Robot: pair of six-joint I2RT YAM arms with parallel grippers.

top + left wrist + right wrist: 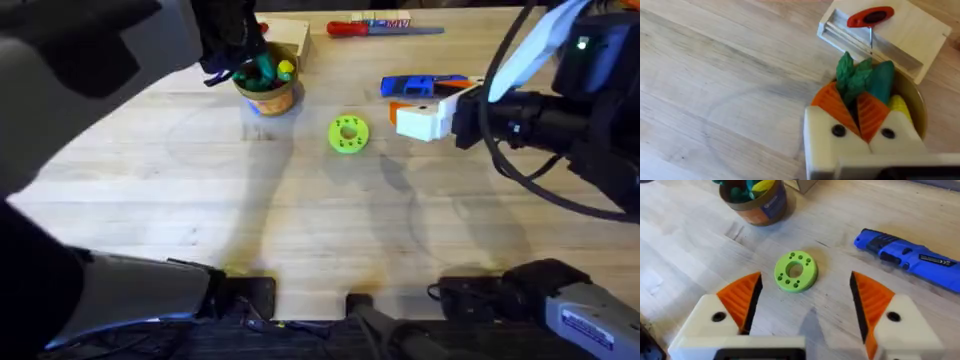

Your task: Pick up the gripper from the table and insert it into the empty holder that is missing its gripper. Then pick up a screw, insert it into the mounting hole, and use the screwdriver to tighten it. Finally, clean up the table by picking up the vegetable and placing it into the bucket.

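Note:
My left gripper [255, 68] [857, 97] hangs over the brown-orange bucket [268, 97] [918, 97], its orange pads shut on the dark-green vegetable [852, 75], whose end sticks out past the tips. Teal and yellow toy pieces lie inside the bucket [756, 202]. My right gripper [405, 115] [805, 300] stands open above the table, an orange ribbed pad [742, 297] seated in each white finger block. The blue screwdriver [425, 86] [905, 257] lies just beyond it. The screw is out of view.
A lime-green round disc [348, 133] [796, 271] lies between the bucket and my right gripper. A wooden box [288, 40] [910, 35] stands behind the bucket. A red-handled screwdriver [370, 28] rests at the far edge.

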